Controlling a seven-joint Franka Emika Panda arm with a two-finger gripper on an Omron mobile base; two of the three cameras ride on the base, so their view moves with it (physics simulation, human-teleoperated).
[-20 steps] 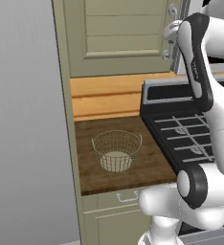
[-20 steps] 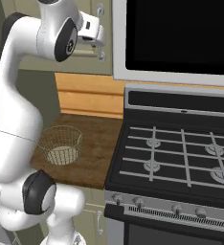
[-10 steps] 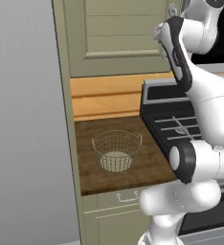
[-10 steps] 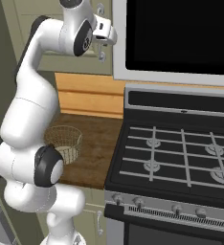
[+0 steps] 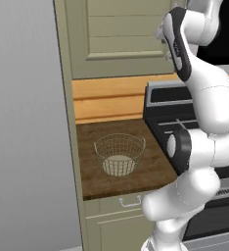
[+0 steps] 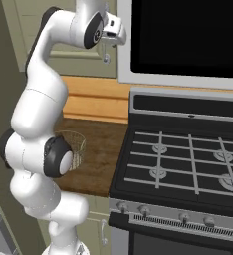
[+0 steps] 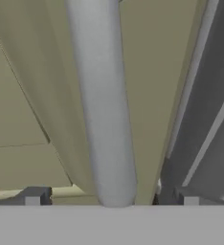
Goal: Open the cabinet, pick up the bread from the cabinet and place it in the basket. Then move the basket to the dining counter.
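At the cabinet (image 5: 121, 37) handle (image 7: 104, 110), fingers (image 7: 35, 196) spread astride, nearer than before.

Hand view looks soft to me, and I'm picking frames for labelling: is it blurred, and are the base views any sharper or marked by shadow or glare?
Hand view: the cabinet handle is so close it looks soft, edges smeared. Left base view: crisp, flat even light, the basket casts hardly any shadow. Right base view: sharp, no glare on the stove; the dark panel above is plain black.
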